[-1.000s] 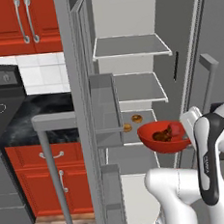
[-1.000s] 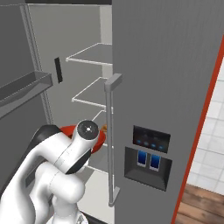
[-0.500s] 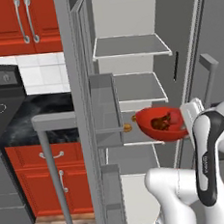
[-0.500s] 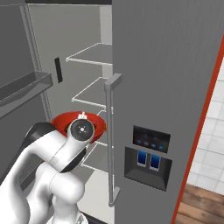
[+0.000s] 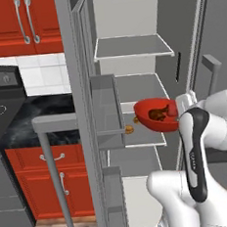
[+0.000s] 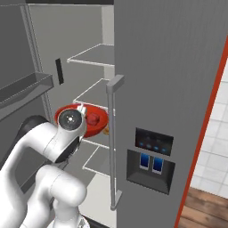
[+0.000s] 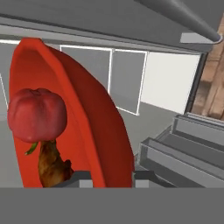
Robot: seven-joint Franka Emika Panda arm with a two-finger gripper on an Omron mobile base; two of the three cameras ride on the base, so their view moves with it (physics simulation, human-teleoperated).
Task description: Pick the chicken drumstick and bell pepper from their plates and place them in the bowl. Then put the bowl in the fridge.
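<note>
Bowl (image 7: 94, 131), round, shiny and red, is pinched at its rim by the part-open gripper (image 7: 107, 180), holding bumpy brown chicken drumstick (image 7: 51, 165) and smooth red bell pepper (image 7: 37, 114).

Glossy, smooth red-orange bowl (image 5: 157, 116), plastic-like. Inside, smooth, slightly shiny red bell pepper (image 7: 36, 114) and rough, matt brown chicken drumstick (image 7: 51, 165). Matt grey brushed-metal fridge (image 6: 169, 89) with pale, smooth, plastic-looking shelves (image 5: 131, 47) and door bins (image 5: 108, 111), plus a smooth grey bar handle (image 6: 113, 142). On the left, glossy red cabinets (image 5: 18, 26) with metal handles, white glazed tiles (image 5: 38, 76), dark polished stone-like surface (image 5: 37, 118). Brown wood-plank floor (image 6: 207, 209) on the right.
</note>
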